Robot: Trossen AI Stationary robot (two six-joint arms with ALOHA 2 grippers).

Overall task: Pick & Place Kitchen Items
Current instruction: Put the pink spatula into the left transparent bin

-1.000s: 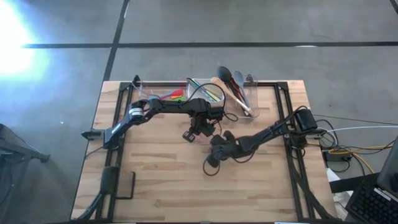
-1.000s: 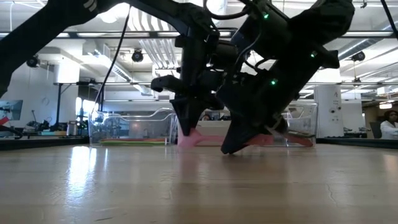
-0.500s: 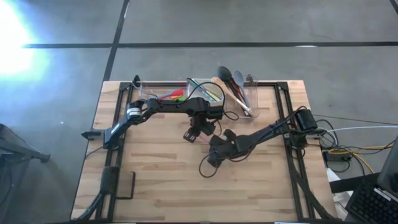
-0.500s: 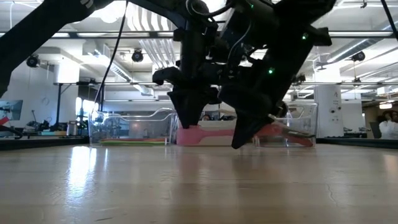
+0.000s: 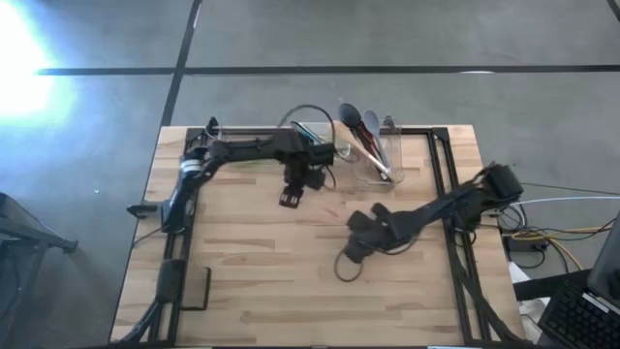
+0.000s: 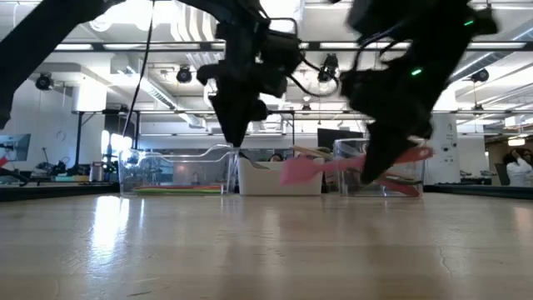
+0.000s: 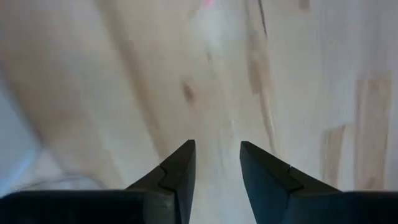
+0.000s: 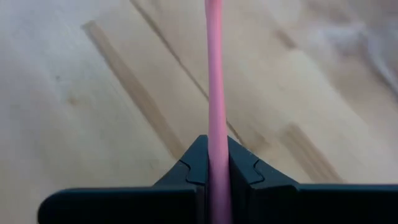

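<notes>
My right gripper (image 6: 381, 171) is shut on a pink spatula (image 6: 321, 167), which hangs clear above the table. Its broad blade (image 6: 296, 171) points toward the table's left, and in the right wrist view its handle (image 8: 214, 74) runs straight away from the fingers. My left gripper (image 6: 236, 137) points down, higher up and to the left of the blade. It is open over bare wood (image 7: 217, 93) with nothing between its fingers. In the high view it (image 5: 291, 197) stands left of and beyond my right gripper (image 5: 356, 240). My right gripper pinches the spatula's thin handle (image 8: 216, 155) between its two fingers, nearer the handle's free end (image 6: 423, 153), which sticks out on the right. The fingers slant down from the table's right. The spatula is lifted clear, nearly level, its blade end slightly lower.
Along the far edge stand a clear tub (image 5: 242, 145) with red and green utensils, a white tub (image 5: 320, 136), and a clear tub (image 5: 373, 150) holding spoons and a ladle. A cable loop (image 5: 346, 267) hangs under the right arm. Bare wood lies toward the near edge (image 5: 291, 301).
My left gripper has opened and let go of the pink spatula, then risen and drawn toward the far left. My right gripper has shut on the handle, lifted the spatula off the table and carried it toward the table's right.
</notes>
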